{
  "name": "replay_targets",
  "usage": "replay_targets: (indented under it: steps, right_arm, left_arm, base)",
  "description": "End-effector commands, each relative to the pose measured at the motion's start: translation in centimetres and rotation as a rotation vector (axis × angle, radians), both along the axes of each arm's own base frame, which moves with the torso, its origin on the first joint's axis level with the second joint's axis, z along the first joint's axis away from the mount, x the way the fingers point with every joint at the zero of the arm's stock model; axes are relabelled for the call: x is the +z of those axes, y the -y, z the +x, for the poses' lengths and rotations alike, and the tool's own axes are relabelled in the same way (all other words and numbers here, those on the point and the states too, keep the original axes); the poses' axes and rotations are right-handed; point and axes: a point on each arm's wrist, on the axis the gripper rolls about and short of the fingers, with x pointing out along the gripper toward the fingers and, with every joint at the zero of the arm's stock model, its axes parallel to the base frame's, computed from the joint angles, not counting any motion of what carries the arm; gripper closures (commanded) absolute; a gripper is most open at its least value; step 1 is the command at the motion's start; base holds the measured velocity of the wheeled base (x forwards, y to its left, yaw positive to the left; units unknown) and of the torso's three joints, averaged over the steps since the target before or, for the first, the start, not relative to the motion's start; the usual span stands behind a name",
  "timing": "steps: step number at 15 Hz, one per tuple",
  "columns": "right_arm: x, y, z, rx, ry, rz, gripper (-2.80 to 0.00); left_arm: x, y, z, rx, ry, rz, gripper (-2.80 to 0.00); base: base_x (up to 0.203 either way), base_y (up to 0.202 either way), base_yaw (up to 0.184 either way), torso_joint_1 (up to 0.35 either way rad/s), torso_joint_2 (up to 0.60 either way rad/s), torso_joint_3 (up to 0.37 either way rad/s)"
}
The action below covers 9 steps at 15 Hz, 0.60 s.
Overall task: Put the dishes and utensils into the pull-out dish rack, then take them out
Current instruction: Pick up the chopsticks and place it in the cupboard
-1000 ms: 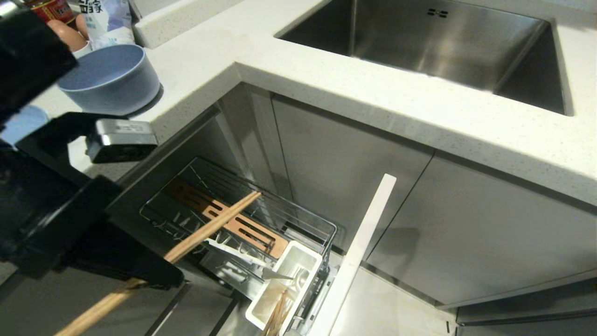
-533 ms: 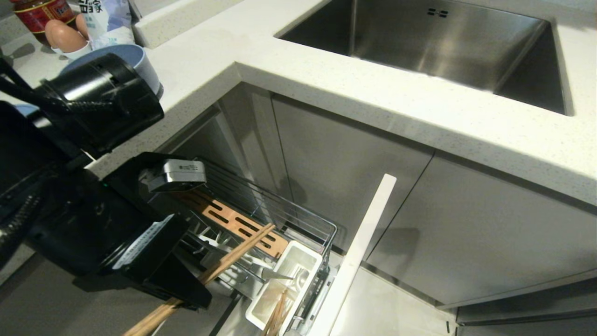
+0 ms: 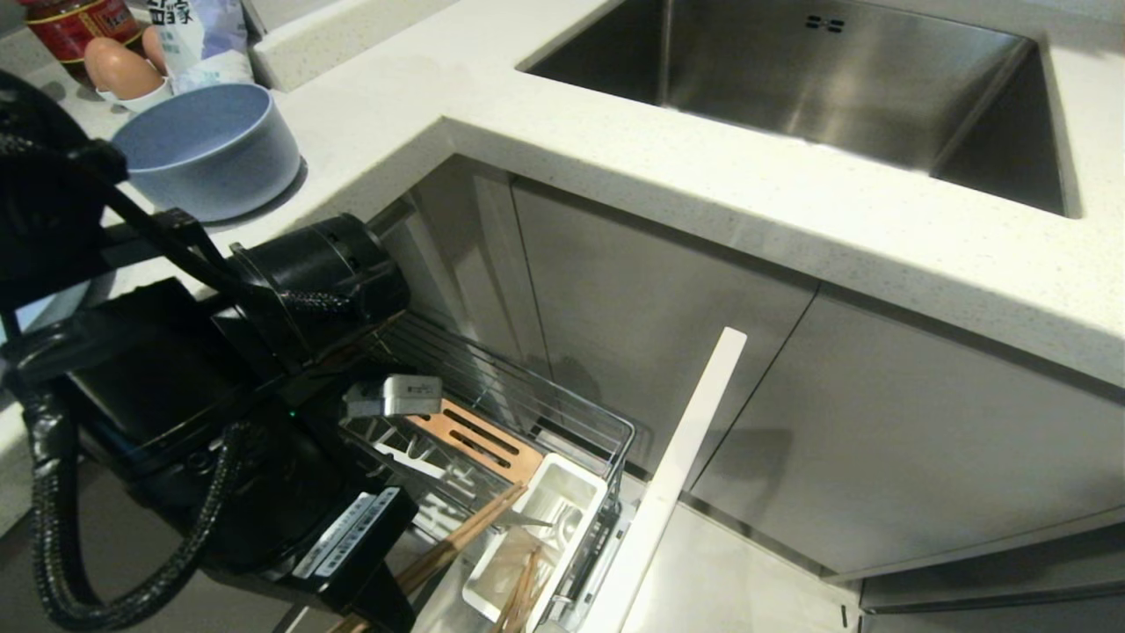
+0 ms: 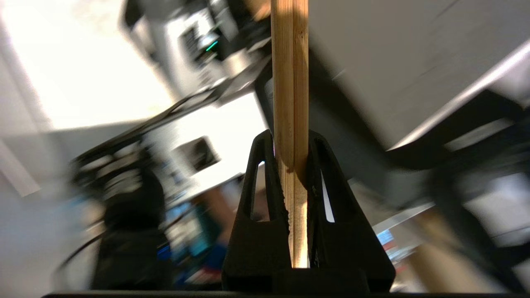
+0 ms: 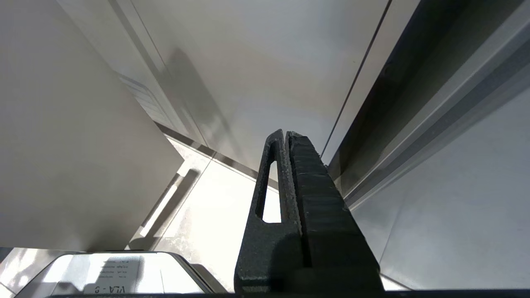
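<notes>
Gripping two slim wooden chopsticks (image 4: 290, 82), my left tool (image 4: 292, 140) angles them over the chrome wire rack (image 3: 536, 404) beside its white box (image 3: 562, 492); my right tool (image 5: 287, 136) is clenched, empty.

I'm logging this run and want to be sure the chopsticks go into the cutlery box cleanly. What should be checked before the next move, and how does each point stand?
1. Grip: left gripper shut on the chopsticks, both sticks side by side between the fingers: ok.
2. Pull-out dish rack drawn out, its front panel clear of the cabinet: ok.
3. White cutlery box open on top: ok.
4. Room in the box: other wooden sticks and a metal utensil already sit there: cannot tell.
5. Chopstick tips over the box opening: near its rim in the head view: cannot tell.
6. Right gripper shut, empty, away from the rack: ok.
</notes>
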Motion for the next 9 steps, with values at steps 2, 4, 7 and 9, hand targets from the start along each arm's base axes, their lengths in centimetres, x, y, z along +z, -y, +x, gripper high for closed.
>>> replay_targets:
  steps: [2,4,7,9]
  right_arm:
    - [0.0,0.0,0.0,0.000,0.000,0.000,0.00]
    - [0.0,0.0,0.0,0.000,-0.001,0.000,0.00]
    - [0.0,0.0,0.0,0.000,0.000,0.000,0.00]
    - [0.0,0.0,0.0,0.000,0.000,0.000,0.00]
  left_arm:
    - [-1.0,0.5,0.1,-0.029,-0.042,0.050,0.00]
    - [-1.9,0.7,0.3,-0.034,-0.050,0.101,0.00]
    - [-3.0,1.4,0.2,-0.063,-0.052,0.188,0.00]
    - [-3.8,1.7,0.1,-0.078,-0.041,0.244,0.00]
  base:
    - [0.000,0.000,0.000,0.000,0.00,0.000]
    - [0.000,0.000,0.000,0.000,0.00,0.000]
    - [0.000,0.000,0.000,0.000,0.00,0.000]
    - [0.000,0.000,0.000,0.000,0.00,0.000]
